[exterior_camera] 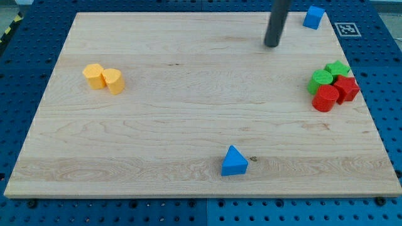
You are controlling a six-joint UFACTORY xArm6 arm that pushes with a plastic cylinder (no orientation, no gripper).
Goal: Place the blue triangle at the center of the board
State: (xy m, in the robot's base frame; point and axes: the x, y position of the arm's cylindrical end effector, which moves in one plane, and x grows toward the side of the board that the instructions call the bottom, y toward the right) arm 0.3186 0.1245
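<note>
The blue triangle (234, 161) lies on the wooden board (188, 113) near the view's bottom edge, a little right of the middle. My tip (272, 45) is at the view's top, right of centre, far above the blue triangle and touching no block. A blue block (314, 17) sits at the top right, just right of my rod.
Two yellow blocks (104, 78) sit together at the view's left. Two green blocks (328, 75) and two red blocks (335, 93) are clustered at the right edge. A fiducial marker (347, 29) lies off the board's top right corner.
</note>
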